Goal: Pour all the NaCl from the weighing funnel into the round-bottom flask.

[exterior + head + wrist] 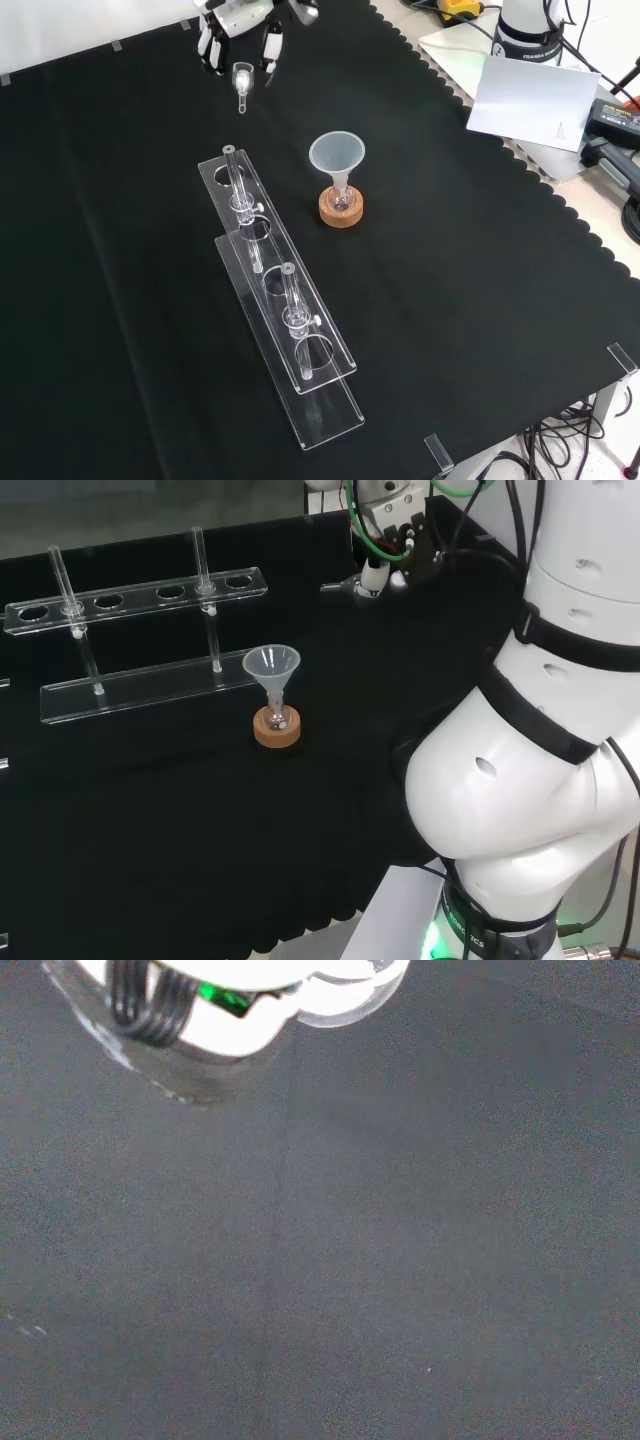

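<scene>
A small round-bottom flask (279,720) (341,198) stands on a cork ring (277,734) (341,211) near the middle of the cloth. A clear plastic funnel (271,666) (337,156) sits in its neck. In the head view the hand (388,525) is at the top, to the right of the flask and beyond it. In the front view the hand (238,22) is at the top edge, its fingers curled round a small clear weighing funnel (242,82) (345,584) held above the cloth, apart from the flask. Its contents cannot be made out. In the wrist view a blurred white part of the hand (245,1010) hangs over bare cloth.
A clear plastic rack stands to the left of the flask in both views, with two glass tubes (62,575) (238,185) upright in it. A white sheet (535,98) lies beyond the cloth's scalloped edge at the front view's right.
</scene>
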